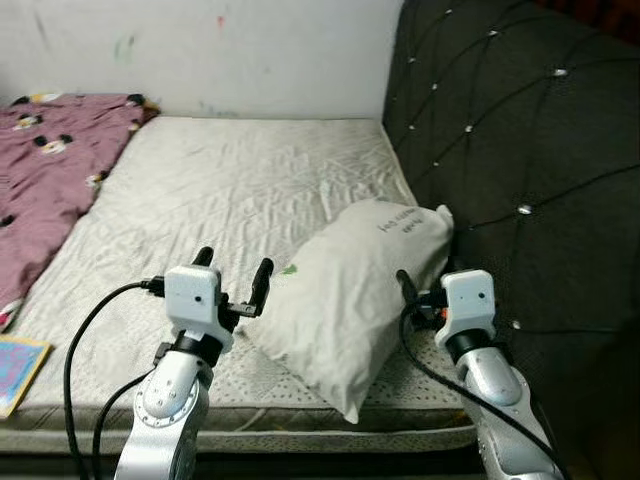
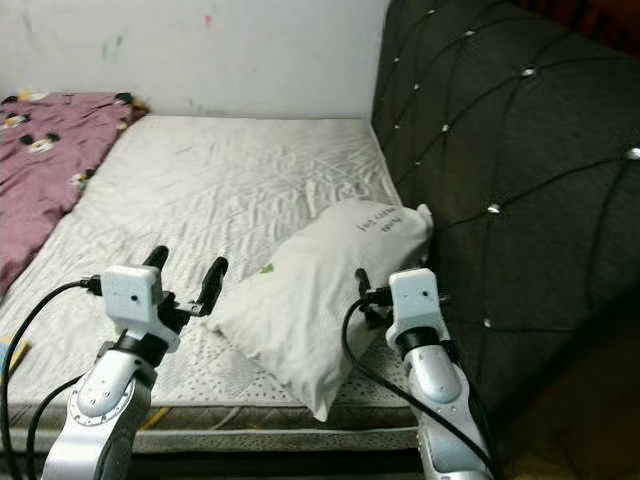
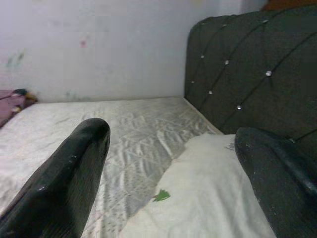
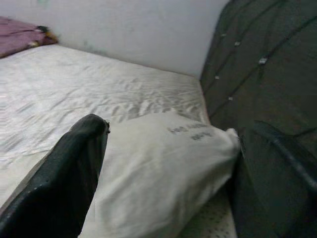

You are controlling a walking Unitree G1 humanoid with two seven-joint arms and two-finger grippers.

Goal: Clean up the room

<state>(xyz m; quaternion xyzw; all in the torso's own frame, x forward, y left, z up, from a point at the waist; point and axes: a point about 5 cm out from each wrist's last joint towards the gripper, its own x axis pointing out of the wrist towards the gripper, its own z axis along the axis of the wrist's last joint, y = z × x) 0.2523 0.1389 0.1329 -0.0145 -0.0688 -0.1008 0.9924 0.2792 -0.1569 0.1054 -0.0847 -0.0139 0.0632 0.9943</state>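
Right now the white pillow (image 1: 350,300) lies slantwise on the pale quilted mattress (image 1: 230,190), near its front edge, with its far corner up against the dark tufted headboard (image 1: 520,150). Both claws flank it: the left gripper (image 1: 233,282) hovers just beside its left edge with the two black fingers spread wide and nothing between them, while the right gripper (image 4: 168,168) sits at the pillow's right side by the headboard, fingers parted with the pillow's end lying beyond them. That pillow is plump and creased, with small dark lettering near its far end and a little green mark on its left side. A maroon blanket (image 1: 50,170) is heaped at the mattress's far left.
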